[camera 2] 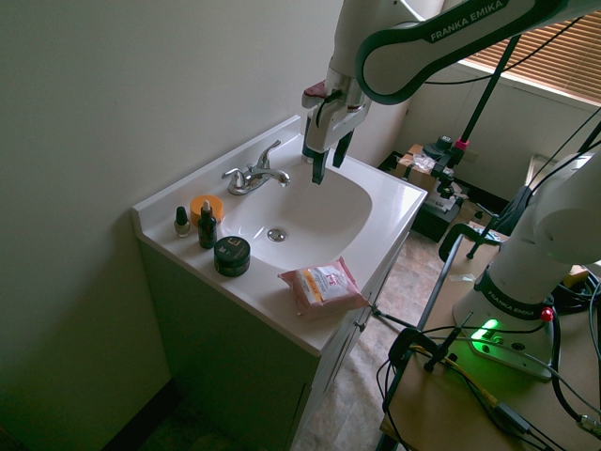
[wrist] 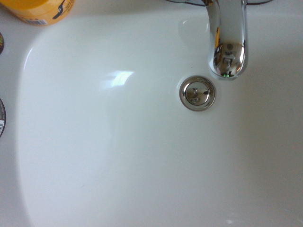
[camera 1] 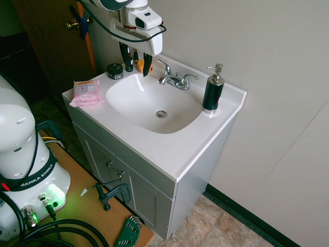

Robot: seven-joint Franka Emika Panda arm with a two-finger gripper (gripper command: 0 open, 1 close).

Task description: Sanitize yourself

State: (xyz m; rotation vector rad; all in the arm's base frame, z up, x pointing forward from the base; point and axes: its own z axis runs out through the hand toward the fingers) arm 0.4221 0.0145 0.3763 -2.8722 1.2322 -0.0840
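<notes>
My white arm reaches over the white sink [camera 1: 154, 149], and its boxy gripper [camera 1: 136, 66] hangs above the back of the basin, just left of the chrome faucet [camera 1: 175, 80]. The two dark fingers stand apart and hold nothing. From the other side the gripper [camera 2: 329, 164] hovers over the basin beside the faucet [camera 2: 255, 174]. A dark pump bottle [camera 1: 213, 90] with a silver head stands on the sink's back right corner, well away from the gripper. Straight below, the wrist view has the drain [wrist: 197, 93] and the faucet spout [wrist: 227, 42].
A pink wipes pack [camera 1: 86, 93] lies on the sink's left front corner. A black jar [camera 1: 115, 71], an orange jar [camera 2: 207, 209] and two small dark bottles [camera 2: 208, 225] stand along the back left rim. The wall rises directly behind the sink.
</notes>
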